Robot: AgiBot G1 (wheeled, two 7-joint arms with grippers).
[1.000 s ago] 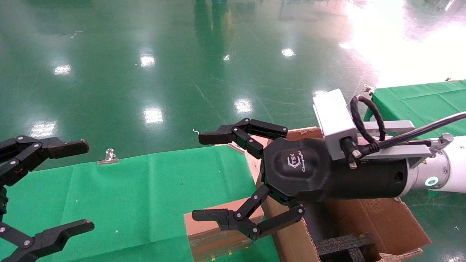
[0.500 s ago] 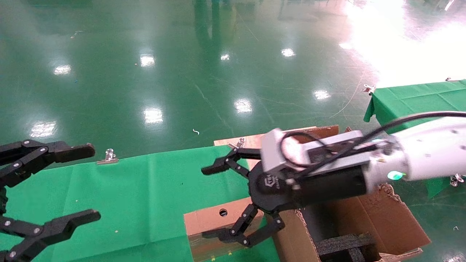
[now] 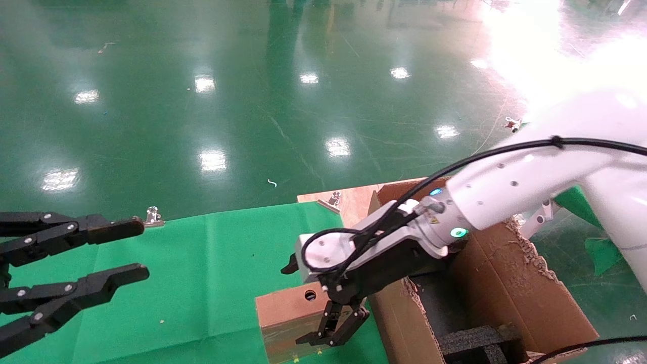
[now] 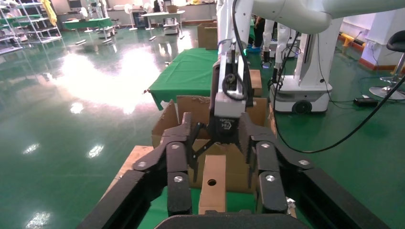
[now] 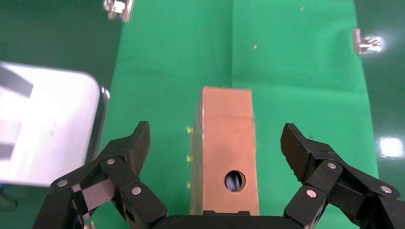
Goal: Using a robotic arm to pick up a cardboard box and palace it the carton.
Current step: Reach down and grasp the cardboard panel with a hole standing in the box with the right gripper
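At the bench's (image 3: 167,273) near right corner, beside the carton (image 3: 510,298), the right gripper (image 5: 215,157) hangs spread wide directly over the cardboard box (image 5: 227,157), fingers flanking its long sides, while the left gripper (image 3: 101,253) idles open, well apart.

From the head we look forward and down over the box (image 3: 285,316), with green cloth (image 3: 202,273) left of it and the carton (image 3: 505,298) right. Our left wrist camera looks forward and down along the box's holed top from farther off, the carton (image 4: 229,167) behind it. Our right wrist camera looks straight down, close above the box (image 5: 227,148); all three views share it.
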